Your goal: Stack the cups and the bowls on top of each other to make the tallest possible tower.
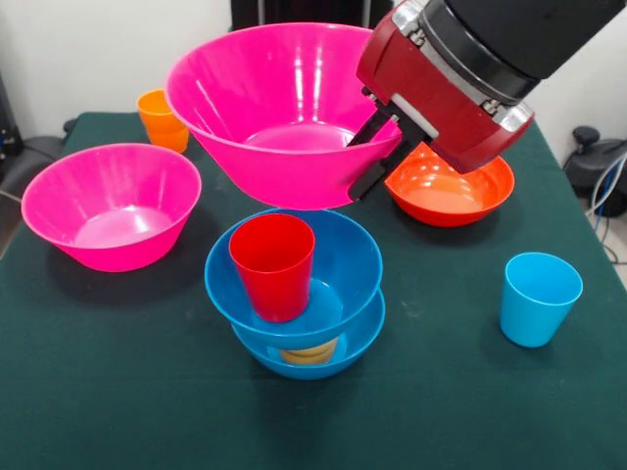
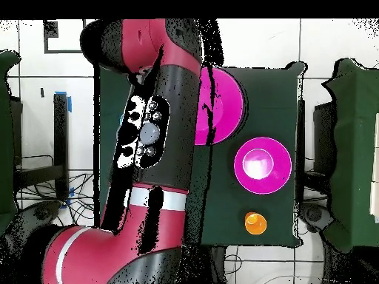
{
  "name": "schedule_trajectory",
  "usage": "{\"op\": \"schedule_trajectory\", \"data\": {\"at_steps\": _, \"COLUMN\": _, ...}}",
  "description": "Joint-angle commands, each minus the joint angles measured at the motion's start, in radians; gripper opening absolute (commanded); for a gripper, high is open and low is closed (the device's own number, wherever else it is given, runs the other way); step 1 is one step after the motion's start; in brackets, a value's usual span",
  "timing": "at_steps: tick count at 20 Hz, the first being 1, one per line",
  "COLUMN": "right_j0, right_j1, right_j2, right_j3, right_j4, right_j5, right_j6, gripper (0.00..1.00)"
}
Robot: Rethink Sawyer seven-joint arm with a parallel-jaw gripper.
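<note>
My gripper [image 1: 374, 153] is shut on the right rim of a large pink bowl [image 1: 284, 108] and holds it tilted in the air, just above and behind the tower. The tower is two blue bowls [image 1: 338, 259] with a yellow cup [image 1: 309, 353] between them. A red cup [image 1: 273, 266] stands in the top blue bowl. In the overhead view the arm hides the gripper and the tower; the held pink bowl [image 2: 222, 103] shows beside the arm. The purple cup is out of view.
A second pink bowl [image 1: 111, 204] [image 2: 262, 164] stands at the left. An orange cup [image 1: 162, 119] [image 2: 255, 222] stands behind it. An orange-red bowl [image 1: 446, 193] sits behind the gripper. A light blue cup [image 1: 538, 299] stands at the right on the green table [image 1: 118, 392].
</note>
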Motion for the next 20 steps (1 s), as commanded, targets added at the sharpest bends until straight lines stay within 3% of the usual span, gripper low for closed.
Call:
{"op": "schedule_trajectory", "data": {"at_steps": 1, "right_j0": -0.018, "right_j1": -0.038, "right_j2": 0.103, "right_j3": 0.18, "right_j4": -0.02, "right_j5": -0.073, "right_j6": -0.134, "gripper": 0.0}}
{"op": "schedule_trajectory", "data": {"at_steps": 20, "right_j0": -0.031, "right_j1": -0.02, "right_j2": 0.114, "right_j3": 0.179, "right_j4": -0.024, "right_j5": -0.183, "right_j6": -0.134, "gripper": 0.0}}
